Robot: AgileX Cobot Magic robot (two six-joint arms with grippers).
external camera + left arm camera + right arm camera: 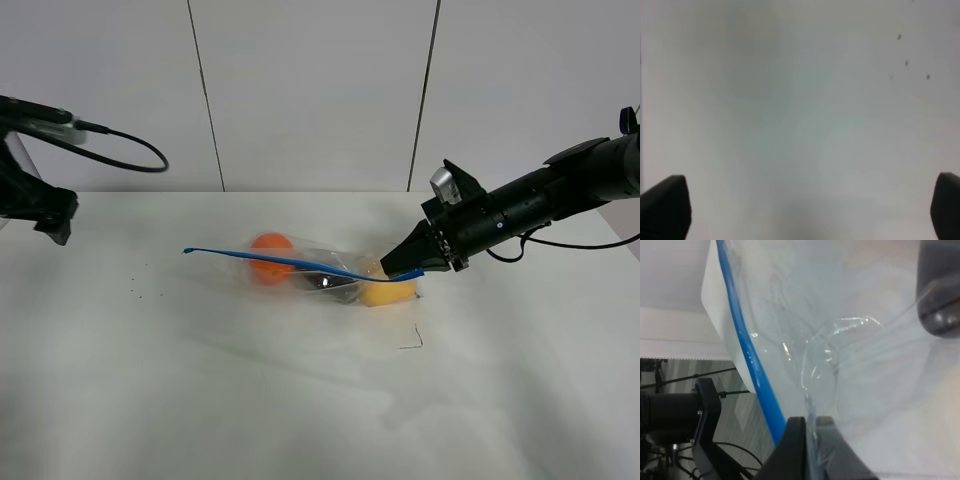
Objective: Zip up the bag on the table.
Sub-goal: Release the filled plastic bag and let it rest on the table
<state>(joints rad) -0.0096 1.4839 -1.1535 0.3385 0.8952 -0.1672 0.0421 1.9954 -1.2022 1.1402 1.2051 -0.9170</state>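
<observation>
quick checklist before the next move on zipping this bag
1. right hand shut on the bag at its right end, beside the strip: ok
2. left hand open and empty: ok
3. left hand close enough to hold the bag's other end: not ok, it hangs over bare table far to the left
4. blue zipper strip sealed along its length: cannot tell

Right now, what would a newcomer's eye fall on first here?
The blue zipper strip, slanting across the clear bag mid-table, over orange produce. Next, the right end effector, shut on the bag's right end. The left end effector hangs open at far left, above the table.
</observation>
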